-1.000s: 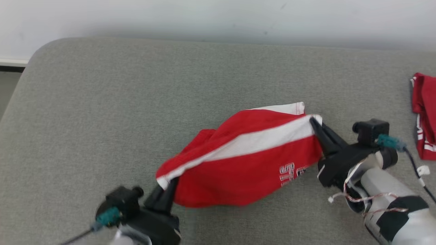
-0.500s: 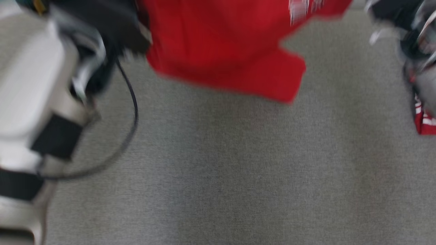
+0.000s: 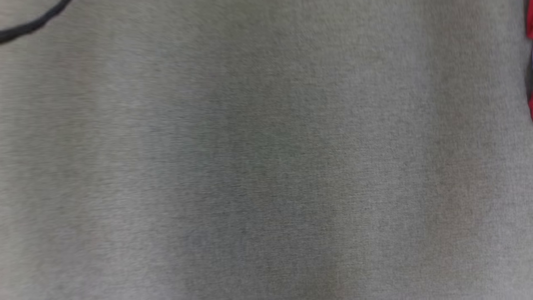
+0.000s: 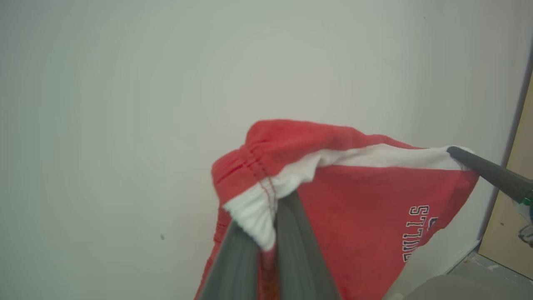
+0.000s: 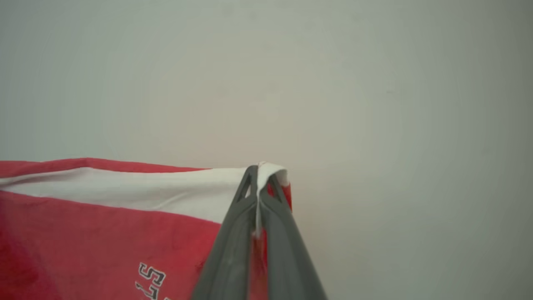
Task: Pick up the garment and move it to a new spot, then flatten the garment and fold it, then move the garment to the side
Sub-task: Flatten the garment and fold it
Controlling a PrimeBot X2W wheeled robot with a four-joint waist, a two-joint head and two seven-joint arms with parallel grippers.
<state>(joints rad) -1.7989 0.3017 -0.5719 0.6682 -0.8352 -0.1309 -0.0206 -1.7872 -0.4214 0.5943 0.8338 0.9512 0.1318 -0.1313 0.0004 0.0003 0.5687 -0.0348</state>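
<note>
fabric is gripped at two ends: the red garment [image 4: 354, 208] is held up off any support and stretched between the two grippers, with a pale wall [image 4: 104, 104] behind it. the left gripper [image 4: 262, 216] is closed onto the gathered, elastic end of the garment, where a white stripe [image 4: 374, 156] finishes, and a fold of white cloth is squeezed between its fingers. the right gripper [image 5: 260, 173] is clamped on the other end of that same stripe, its fingers pressed together with a thin white edge caught between them. below the stripe, on the red face of the garment, white outlined lettering [image 4: 416, 233] is seen, partly creased. in the head view a blurred grey woven surface [image 3: 266, 166] is shown, crossed by a black cable [image 3: 29, 25] and touched by a red sliver [image 3: 529, 25]; what that sliver belongs to cannot be told
</note>
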